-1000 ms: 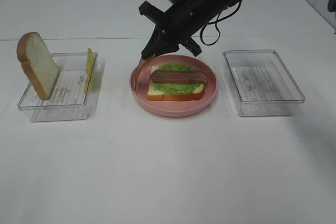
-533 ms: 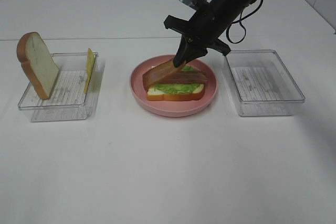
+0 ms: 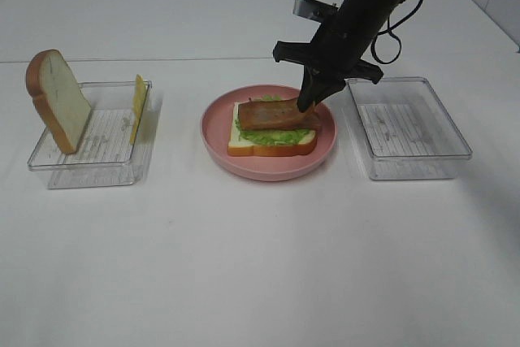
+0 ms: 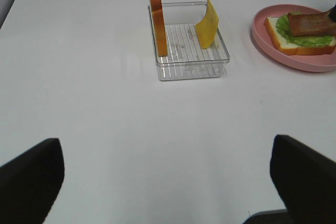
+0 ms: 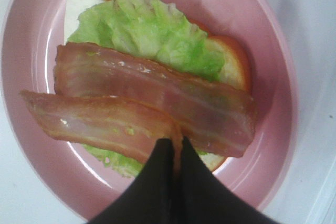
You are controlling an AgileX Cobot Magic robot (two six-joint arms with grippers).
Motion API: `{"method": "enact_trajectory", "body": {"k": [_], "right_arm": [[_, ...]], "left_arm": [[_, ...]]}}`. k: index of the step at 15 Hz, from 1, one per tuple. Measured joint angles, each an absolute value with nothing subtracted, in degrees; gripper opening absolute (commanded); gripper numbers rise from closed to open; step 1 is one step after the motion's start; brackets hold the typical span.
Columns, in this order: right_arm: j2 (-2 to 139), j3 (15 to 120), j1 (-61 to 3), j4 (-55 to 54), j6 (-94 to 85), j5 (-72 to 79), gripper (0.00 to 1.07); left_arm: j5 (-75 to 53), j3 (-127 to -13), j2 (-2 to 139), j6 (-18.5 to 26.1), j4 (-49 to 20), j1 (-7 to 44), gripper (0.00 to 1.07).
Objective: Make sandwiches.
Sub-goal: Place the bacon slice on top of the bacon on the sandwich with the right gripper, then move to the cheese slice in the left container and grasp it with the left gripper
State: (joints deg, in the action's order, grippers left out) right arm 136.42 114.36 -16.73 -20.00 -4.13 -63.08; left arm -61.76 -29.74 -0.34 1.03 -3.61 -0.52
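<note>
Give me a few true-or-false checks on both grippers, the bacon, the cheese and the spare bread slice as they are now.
1. The right gripper is shut on a bacon strip above the sandwich. True.
2. The cheese slice lies on the sandwich. False: it stands on edge in the left-hand container.
3. A bread slice leans on edge in that container. True.
4. The left gripper grips the bread slice. False: it is open and holds nothing.
</note>
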Motion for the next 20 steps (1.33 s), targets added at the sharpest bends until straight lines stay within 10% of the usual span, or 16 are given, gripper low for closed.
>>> {"method": "enact_trajectory", "body": {"k": [6, 20], "right_arm": [[136.4, 114.4, -16.7, -20.5, -4.0, -63.1, 0.65], [123.1, 114.4, -12.8, -3.8, 0.5, -69.3, 0.86]], "left_arm": [[-61.8, -29.7, -0.3, 1.0, -3.6, -0.5, 1.0], [-61.8, -29.7, -0.3, 1.0, -3.6, -0.5, 1.0]]}}
